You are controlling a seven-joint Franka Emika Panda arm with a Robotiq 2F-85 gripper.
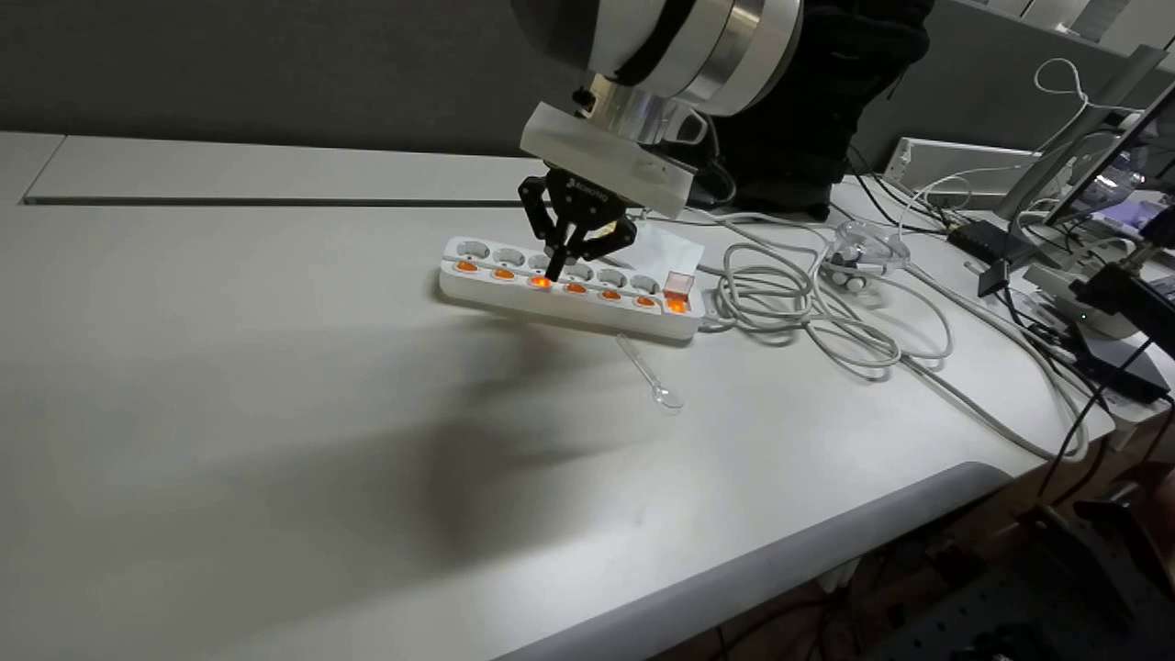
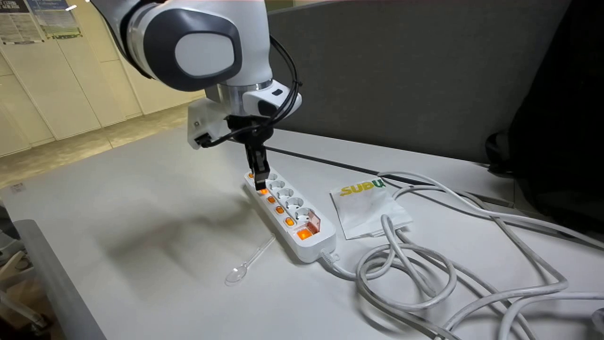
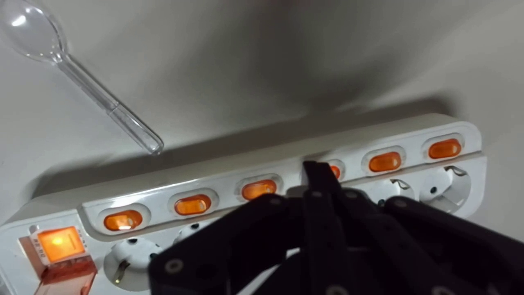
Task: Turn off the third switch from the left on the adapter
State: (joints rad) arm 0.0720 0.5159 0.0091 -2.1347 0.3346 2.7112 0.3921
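The adapter (image 1: 587, 317) is a long white power strip on the table, with a row of orange oval switches beside its sockets. It also shows in an exterior view (image 2: 292, 238) and in the wrist view (image 3: 421, 123). The third switch from the left (image 1: 540, 282) glows brighter than its neighbours. My gripper (image 1: 554, 270) is shut with nothing between its fingers, its tips pointing down at this switch. In the wrist view the fingertips (image 3: 320, 168) hide most of the third switch (image 3: 335, 171). I cannot tell whether they touch it.
A large lit main switch (image 3: 61, 243) with a raised red cover (image 2: 314, 222) sits at the strip's cable end. A clear plastic spoon (image 1: 649, 374) lies in front. Coiled white cable (image 1: 766, 289), a paper bag (image 2: 365, 210) and a black backpack (image 1: 789, 119) are nearby.
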